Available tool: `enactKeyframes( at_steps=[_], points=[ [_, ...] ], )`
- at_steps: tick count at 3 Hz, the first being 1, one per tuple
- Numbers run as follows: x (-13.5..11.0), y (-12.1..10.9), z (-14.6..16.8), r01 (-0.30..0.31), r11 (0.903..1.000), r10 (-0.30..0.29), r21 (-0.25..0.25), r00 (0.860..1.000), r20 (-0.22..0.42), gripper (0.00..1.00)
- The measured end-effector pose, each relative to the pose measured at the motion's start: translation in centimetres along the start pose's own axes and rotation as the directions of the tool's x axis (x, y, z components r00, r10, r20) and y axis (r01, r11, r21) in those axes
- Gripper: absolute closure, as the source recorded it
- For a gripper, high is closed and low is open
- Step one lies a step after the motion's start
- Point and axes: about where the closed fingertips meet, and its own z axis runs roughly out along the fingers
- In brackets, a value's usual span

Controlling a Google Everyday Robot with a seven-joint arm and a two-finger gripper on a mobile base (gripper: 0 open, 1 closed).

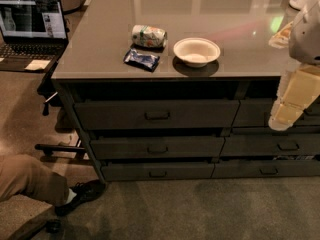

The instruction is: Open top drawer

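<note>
top drawer shut, its bar handle well left of jaws | jaws low beside desk front, not yet reaching | spread: fully open

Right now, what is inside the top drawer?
Nothing shows: the top drawer is shut, so its interior is hidden. Only its bar handle is visible. The tool hangs off to its right.

Office, laptop, tool at right
</note>
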Motion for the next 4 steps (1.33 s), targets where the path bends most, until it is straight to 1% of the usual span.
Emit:
enactKeyframes(
  at_steps=[1, 2, 3, 4],
  points=[
    [-0.1, 0.0, 0.2, 0.003, 1.0, -0.003, 0.009, 1.0, 0.009, 0.0],
    [0.0, 0.2, 2.2, 0.041, 0.9992, -0.041, 0.003, 0.999, 0.026, 0.0],
    [0.1, 0.2, 5.9, 0.082, 0.9966, -0.08, -0.014, 0.993, 0.083, 0.0],
    [-0.3, -0.8, 10.7, 0.107, 0.9942, -0.105, -0.004, 0.98, 0.172, 0.0]
  ],
)
